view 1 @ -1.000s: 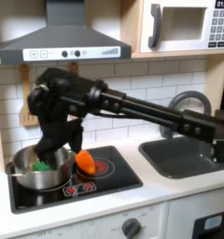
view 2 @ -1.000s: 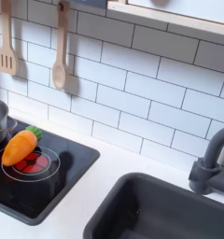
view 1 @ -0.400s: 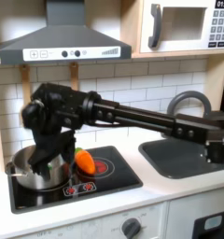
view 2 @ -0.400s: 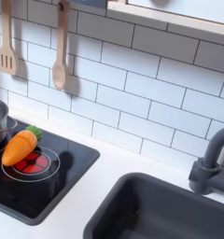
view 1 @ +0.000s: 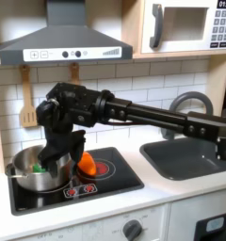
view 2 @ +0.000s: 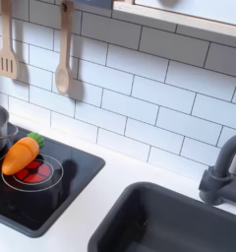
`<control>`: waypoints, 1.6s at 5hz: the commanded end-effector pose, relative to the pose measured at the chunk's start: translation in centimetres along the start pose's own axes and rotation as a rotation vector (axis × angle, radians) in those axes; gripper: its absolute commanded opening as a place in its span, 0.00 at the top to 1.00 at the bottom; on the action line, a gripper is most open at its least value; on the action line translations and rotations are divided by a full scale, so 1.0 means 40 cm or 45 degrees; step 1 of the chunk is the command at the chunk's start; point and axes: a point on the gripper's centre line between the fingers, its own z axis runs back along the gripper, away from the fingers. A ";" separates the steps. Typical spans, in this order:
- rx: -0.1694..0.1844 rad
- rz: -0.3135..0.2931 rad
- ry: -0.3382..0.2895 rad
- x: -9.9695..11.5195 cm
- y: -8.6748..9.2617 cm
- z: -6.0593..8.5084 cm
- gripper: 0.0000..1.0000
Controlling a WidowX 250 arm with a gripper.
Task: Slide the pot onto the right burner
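On a toy stove, the robot's hand reaches down at the rim of the silver pot, which sits on the first exterior view's left burner; whether it grips is unclear. An orange toy carrot occupies the red-ringed burner, so sliding the pot across looks likely to nudge it.

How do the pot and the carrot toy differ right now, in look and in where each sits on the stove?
The pot is shiny silver metal, round and low-walled; the carrot toy is orange with a green top. In the first exterior view the pot sits on that view's left burner under the gripper, while the carrot lies on its side on the red-ringed burner beside it. Both rest on the black cooktop.
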 end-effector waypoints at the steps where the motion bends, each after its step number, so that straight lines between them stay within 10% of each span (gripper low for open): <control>1: -0.063 0.015 -0.138 -0.045 -0.009 0.004 0.00; 2: -0.121 0.013 -0.131 -0.063 -0.028 -0.008 0.00; 3: -0.017 0.019 -0.102 -0.070 -0.022 0.024 0.00; 4: -0.110 0.037 -0.189 -0.088 -0.021 0.018 0.00; 8: -0.059 0.058 -0.157 -0.091 -0.010 0.032 0.00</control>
